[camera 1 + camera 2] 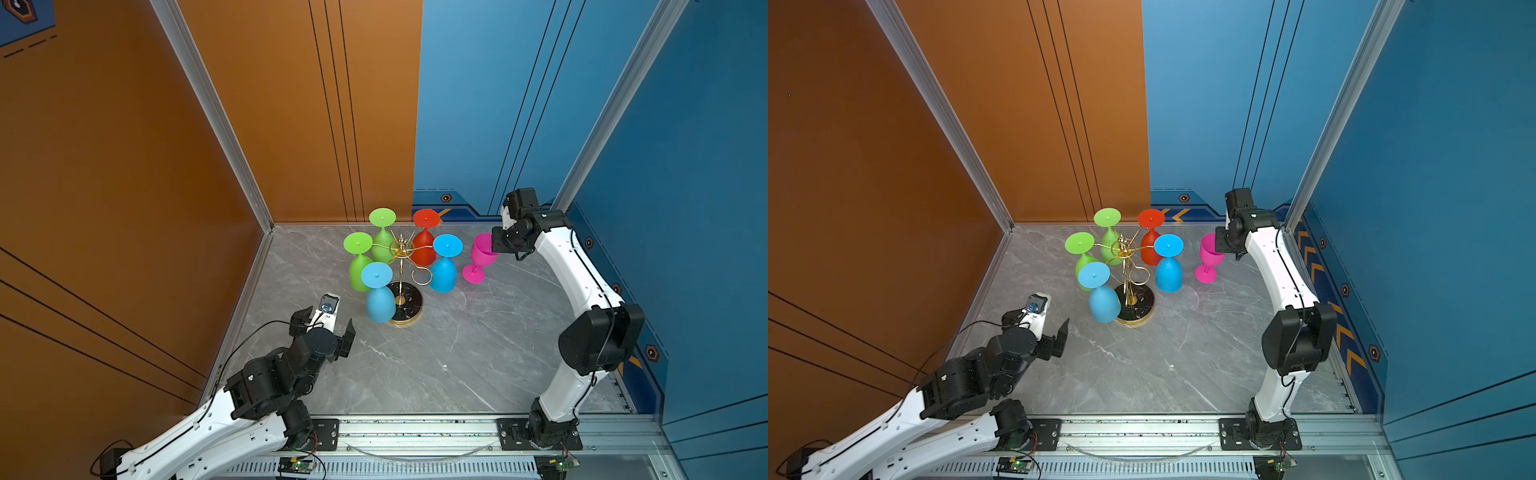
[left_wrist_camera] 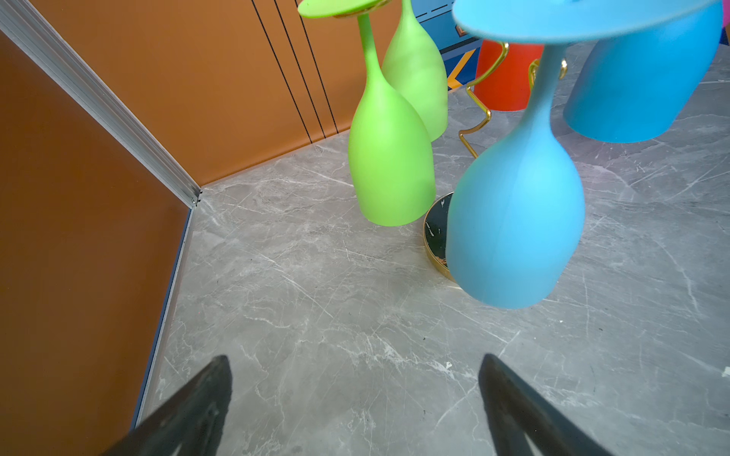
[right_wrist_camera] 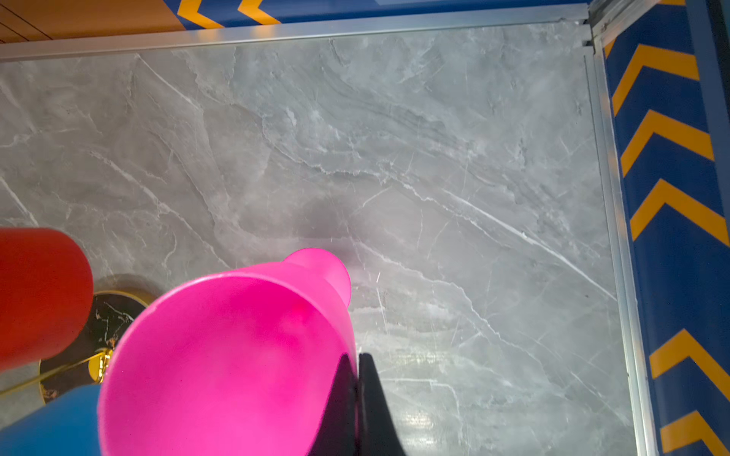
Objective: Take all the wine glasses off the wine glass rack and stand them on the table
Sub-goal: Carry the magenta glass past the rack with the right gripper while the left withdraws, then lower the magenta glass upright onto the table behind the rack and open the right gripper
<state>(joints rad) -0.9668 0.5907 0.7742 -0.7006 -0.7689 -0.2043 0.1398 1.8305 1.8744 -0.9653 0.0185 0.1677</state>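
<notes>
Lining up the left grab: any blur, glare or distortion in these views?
Left wrist view: near blue glass soft and stretched, its foot blurred at the frame edge. Right wrist view: pink glass fills the foreground, slightly soft; glare patch on the table. Both top views: sharp, evenly lit.

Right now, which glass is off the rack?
The matte pink wine glass, upright with its rim pinched in the right pincer; the other five glasses hang inverted on the gold wire rack.

Five glasses (image 1: 380, 305) hang on the wine glass rack (image 1: 412, 302) on the table (image 1: 457, 365), another glass (image 1: 482, 254) to its right.
</notes>
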